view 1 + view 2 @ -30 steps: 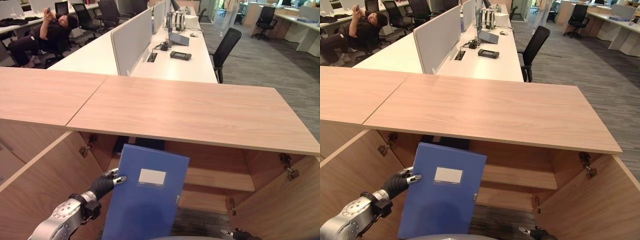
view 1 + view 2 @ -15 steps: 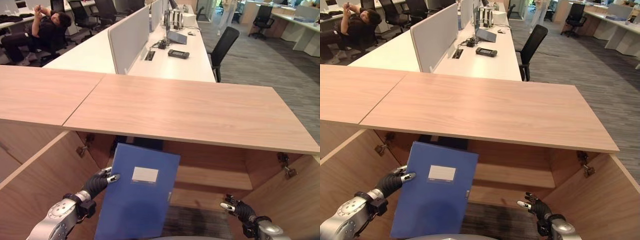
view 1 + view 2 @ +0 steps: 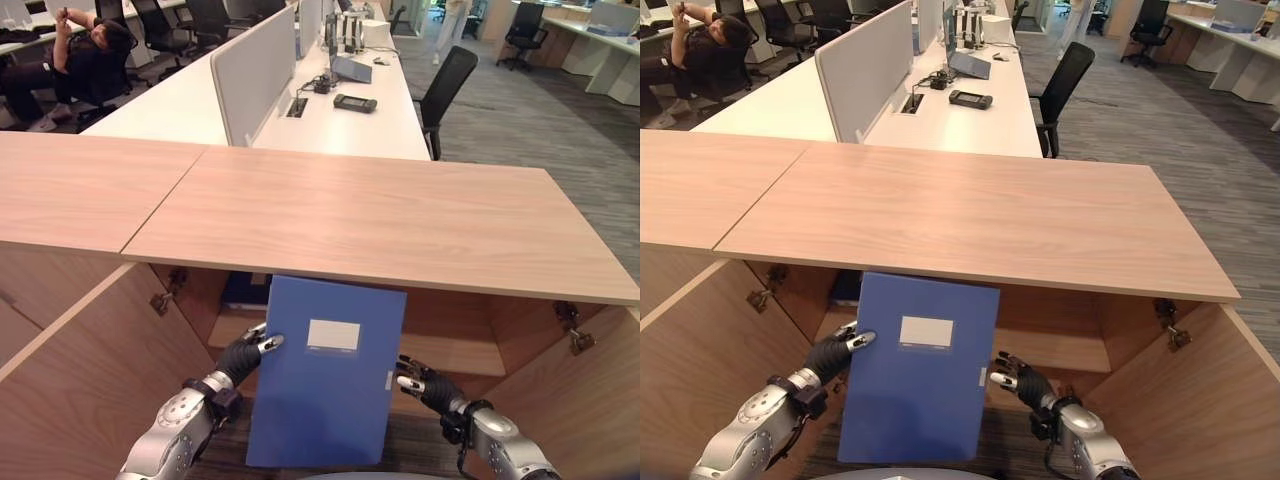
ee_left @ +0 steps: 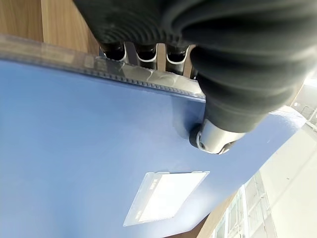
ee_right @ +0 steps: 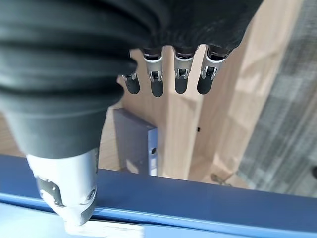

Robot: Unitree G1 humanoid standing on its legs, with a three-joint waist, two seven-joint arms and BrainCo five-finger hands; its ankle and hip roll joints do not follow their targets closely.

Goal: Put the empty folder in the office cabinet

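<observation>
- You see the blue folder (image 3: 325,375) held upright in front of the open office cabinet (image 3: 440,340), its upper edge just below the cabinet top (image 3: 380,215) and its white label pocket (image 3: 333,334) facing you.
- The left robot hand (image 3: 245,355) is clamped on the folder's left edge: in the left wrist view its fingers (image 4: 146,52) reach behind the folder and its thumb (image 4: 213,139) presses on the front face.
- The right robot hand (image 3: 420,385) is just short of the folder's right edge. In the right wrist view its thumb (image 5: 67,198) hovers by that edge, while its fingers (image 5: 181,79) are spread apart and straight beyond the folder, touching nothing.
- Inside the cabinet, behind the folder, you see a wooden shelf (image 3: 455,355) and a second, darker folder (image 5: 136,144) lying flat on the shelf.
- Both cabinet doors stand open: the left door (image 3: 90,370) is left of the folder and the right door (image 3: 590,400) is right of it.
- Beyond the cabinet top lie a long white desk (image 3: 330,120) with a grey divider screen (image 3: 250,65), a black office chair (image 3: 445,85), and a seated person (image 3: 75,65) to the far left.
</observation>
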